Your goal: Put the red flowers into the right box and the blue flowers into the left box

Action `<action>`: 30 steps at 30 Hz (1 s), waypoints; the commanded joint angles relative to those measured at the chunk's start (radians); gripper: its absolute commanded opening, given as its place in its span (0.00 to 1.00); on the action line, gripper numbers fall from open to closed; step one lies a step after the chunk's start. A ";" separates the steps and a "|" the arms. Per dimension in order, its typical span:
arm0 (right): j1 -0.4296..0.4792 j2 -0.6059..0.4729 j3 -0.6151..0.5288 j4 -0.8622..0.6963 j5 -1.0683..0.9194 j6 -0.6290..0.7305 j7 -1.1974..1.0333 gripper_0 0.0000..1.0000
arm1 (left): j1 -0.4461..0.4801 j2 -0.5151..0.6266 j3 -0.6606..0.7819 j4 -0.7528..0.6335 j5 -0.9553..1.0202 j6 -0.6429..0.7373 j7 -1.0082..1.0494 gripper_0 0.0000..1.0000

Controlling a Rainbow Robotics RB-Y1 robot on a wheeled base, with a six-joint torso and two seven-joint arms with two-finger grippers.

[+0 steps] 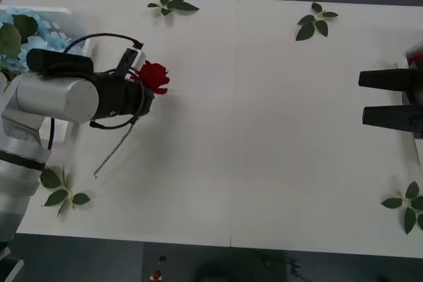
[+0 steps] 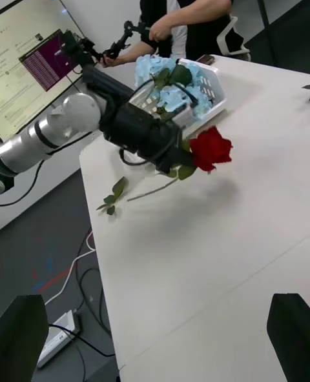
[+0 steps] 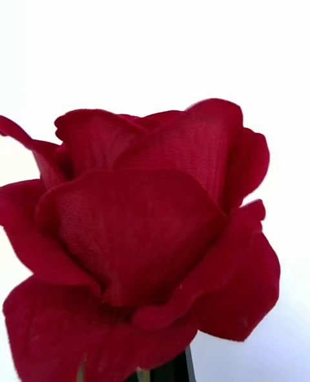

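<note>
My left gripper (image 1: 142,85) is shut on a red flower (image 1: 154,77), a rose held just below its bloom above the left part of the table. Its thin stem (image 1: 112,153) hangs down and back under the arm. The right wrist view shows the same rose (image 2: 210,150) in the left gripper (image 2: 184,159). The bloom (image 3: 142,227) sits close to the left wrist camera. Behind the left arm, the left box (image 1: 73,14) holds blue flowers (image 1: 36,31). My right gripper (image 1: 362,98) waits open at the right edge, beside a thin edge of the right box (image 1: 413,52).
Loose green leaf sprigs lie at the far middle (image 1: 173,5), the far right (image 1: 316,21), the near left (image 1: 63,193) and the near right (image 1: 408,206). The white table (image 1: 264,137) stretches bare between the two arms.
</note>
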State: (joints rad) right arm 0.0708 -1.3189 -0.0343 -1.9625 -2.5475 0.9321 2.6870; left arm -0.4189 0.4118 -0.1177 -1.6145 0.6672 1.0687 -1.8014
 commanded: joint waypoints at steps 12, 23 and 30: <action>-0.008 -0.006 0.004 -0.018 -0.007 0.001 0.018 1.00 | 0.112 0.067 0.302 -0.180 0.839 0.046 -0.185 0.00; -0.009 0.044 0.004 -0.018 -0.005 0.020 0.018 1.00 | 0.054 0.053 0.267 -0.120 1.460 0.027 -0.535 0.00; -0.009 0.116 0.004 -0.018 -0.005 0.066 0.018 1.00 | -0.014 -0.047 0.190 -0.091 1.608 -0.052 -0.737 0.00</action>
State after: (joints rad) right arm 0.0708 -1.2249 -0.0341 -1.9625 -2.5474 0.9868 2.6870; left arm -0.3873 0.4231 0.0816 -1.6991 2.2636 1.0399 -2.4275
